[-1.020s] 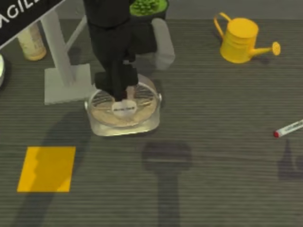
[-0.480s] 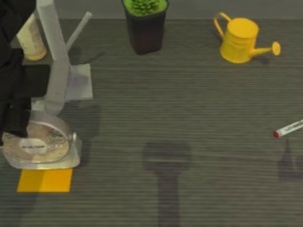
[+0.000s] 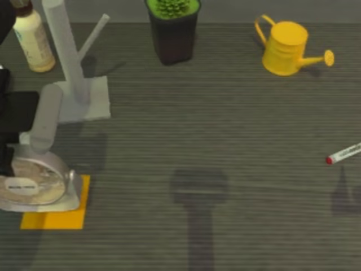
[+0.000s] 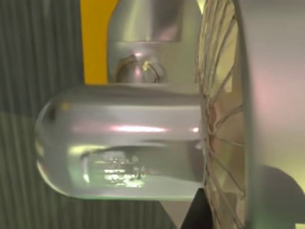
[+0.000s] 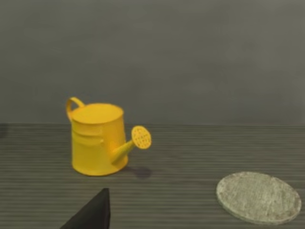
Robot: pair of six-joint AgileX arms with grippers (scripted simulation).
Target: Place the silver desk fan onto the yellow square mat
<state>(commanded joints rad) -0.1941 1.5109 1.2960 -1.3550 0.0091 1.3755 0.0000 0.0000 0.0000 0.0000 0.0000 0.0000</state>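
The silver desk fan [image 3: 31, 183] sits at the table's left edge, grille up, its rounded motor housing [image 3: 46, 116] pointing toward the back. Its base overlaps the back part of the yellow square mat [image 3: 62, 219]; I cannot tell whether it touches the mat. My left gripper [image 3: 5, 164] is shut on the fan at its left rim. In the left wrist view the housing [image 4: 124, 143] and grille [image 4: 219, 119] fill the frame, one dark fingertip [image 4: 200, 217] lies against the grille, and the mat [image 4: 97, 43] shows behind. A dark part of my right gripper [image 5: 93, 217] shows only in its wrist view.
A grey post on a square base [image 3: 73, 68] stands just behind the fan, a cream bottle [image 3: 34, 42] behind that. At the back are a potted plant [image 3: 173, 28] and a yellow watering can [image 3: 285, 48]. A red-tipped marker [image 3: 344, 153] lies at the right edge. A round grey disc [image 5: 259, 197] lies near the can.
My left gripper has carried the fan from the middle back of the table to the left front, and it now overlaps the mat. The post is uncovered again.
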